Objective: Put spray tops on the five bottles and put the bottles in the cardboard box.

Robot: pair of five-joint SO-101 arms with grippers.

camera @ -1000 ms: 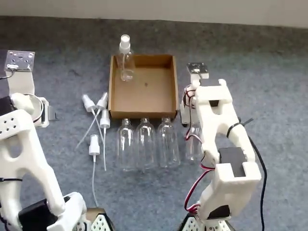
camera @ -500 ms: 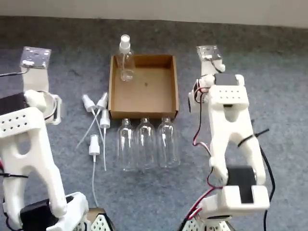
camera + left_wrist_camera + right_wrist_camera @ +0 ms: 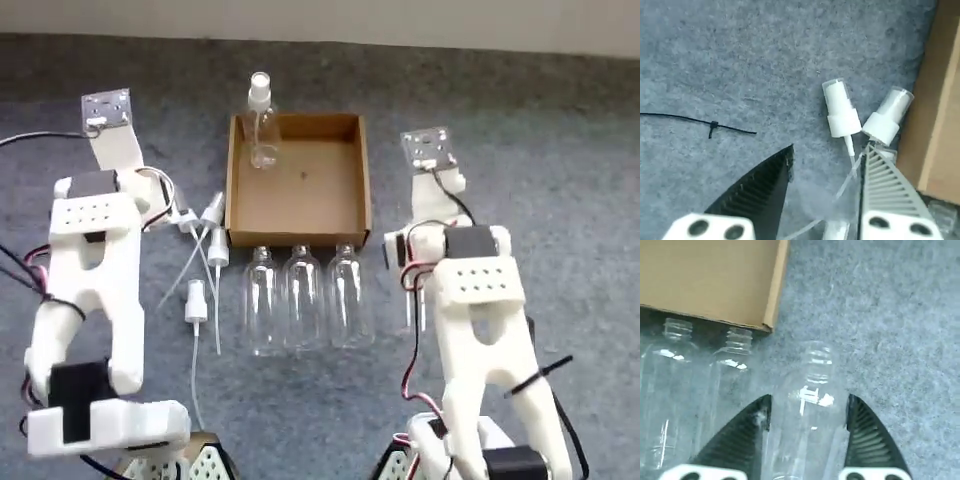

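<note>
Three uncapped clear bottles (image 3: 303,297) lie side by side in front of the cardboard box (image 3: 297,236). A fourth bottle (image 3: 812,385) lies to their right, between the fingers of my right gripper (image 3: 808,401), which grips its shoulder. A fifth bottle (image 3: 261,125), fitted with a white spray top, stands at the box's back left corner. Four loose spray tops lie left of the box. My left gripper (image 3: 829,150) is open just above two of them (image 3: 841,112) (image 3: 887,120). From above, that gripper (image 3: 165,205) sits beside these tops (image 3: 213,208).
The box wall (image 3: 940,100) runs close beside the left gripper's grey finger (image 3: 887,190). A black cable tie (image 3: 700,122) lies on the grey carpet nearby. The other two spray tops (image 3: 196,298) with long tubes lie nearer the front. Open carpet stretches right of the right arm.
The left arm has swung right and forward to the spray tops. The right arm rose.
</note>
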